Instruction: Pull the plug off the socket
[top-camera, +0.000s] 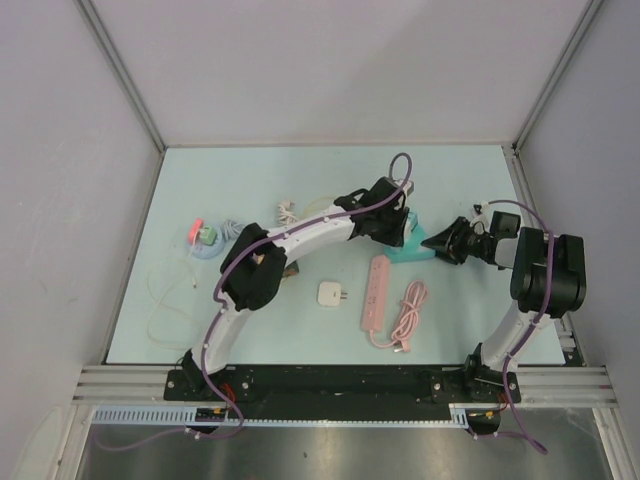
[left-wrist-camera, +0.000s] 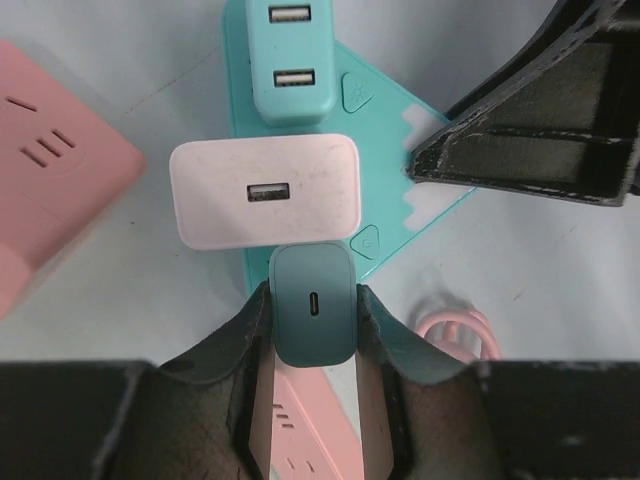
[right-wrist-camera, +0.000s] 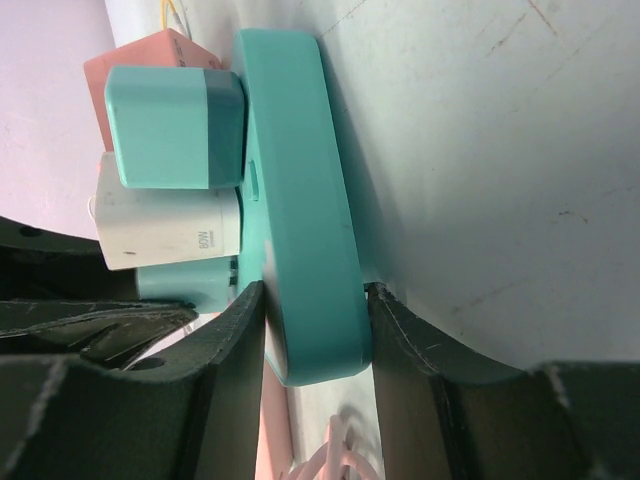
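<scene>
A teal socket strip (left-wrist-camera: 390, 160) lies on the table, seen also from above (top-camera: 415, 250) and edge-on in the right wrist view (right-wrist-camera: 300, 200). Three plugs sit in it: a teal two-port charger (left-wrist-camera: 290, 60), a white charger (left-wrist-camera: 265, 190) and a dark teal plug (left-wrist-camera: 313, 305). My left gripper (left-wrist-camera: 313, 320) is shut on the dark teal plug, one finger on each side. My right gripper (right-wrist-camera: 315, 340) is shut on the end of the socket strip, pinching its top and bottom faces; from above it (top-camera: 445, 240) sits at the strip's right end.
A pink power strip (top-camera: 376, 292) and a coiled pink cable (top-camera: 408, 312) lie in front of the socket. A loose white adapter (top-camera: 332, 294) lies left of them. A small spool of coloured clips (top-camera: 203, 238) and thin white cables (top-camera: 170, 300) lie at the left.
</scene>
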